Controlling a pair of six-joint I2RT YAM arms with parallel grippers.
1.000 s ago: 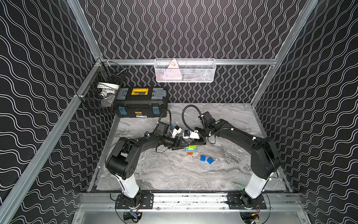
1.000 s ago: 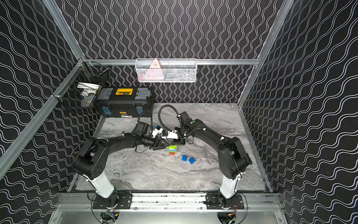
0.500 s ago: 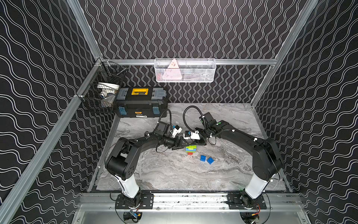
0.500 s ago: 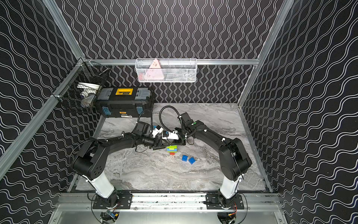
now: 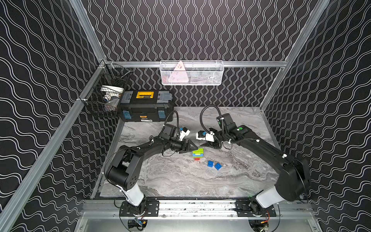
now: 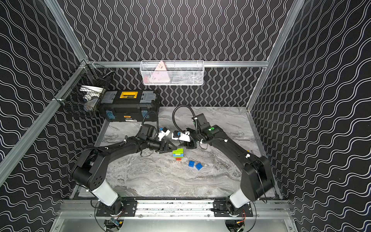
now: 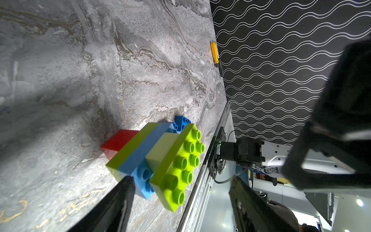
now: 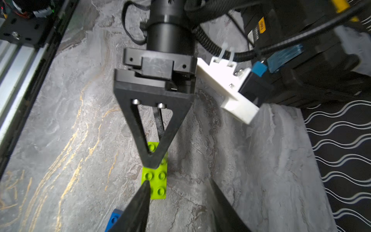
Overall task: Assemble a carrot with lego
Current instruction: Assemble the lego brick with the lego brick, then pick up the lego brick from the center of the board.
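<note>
L hand (image 5: 194, 149) opened wider round carrot (image 5: 197, 154).

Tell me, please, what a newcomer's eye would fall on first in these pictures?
The bright stack of bricks, red, lime green and light blue, stands out mid-table against the grey marble table. The left gripper and right gripper, both open, flank it closely. Two dark blue bricks lie loose beside it, nearer the front rail.
</note>
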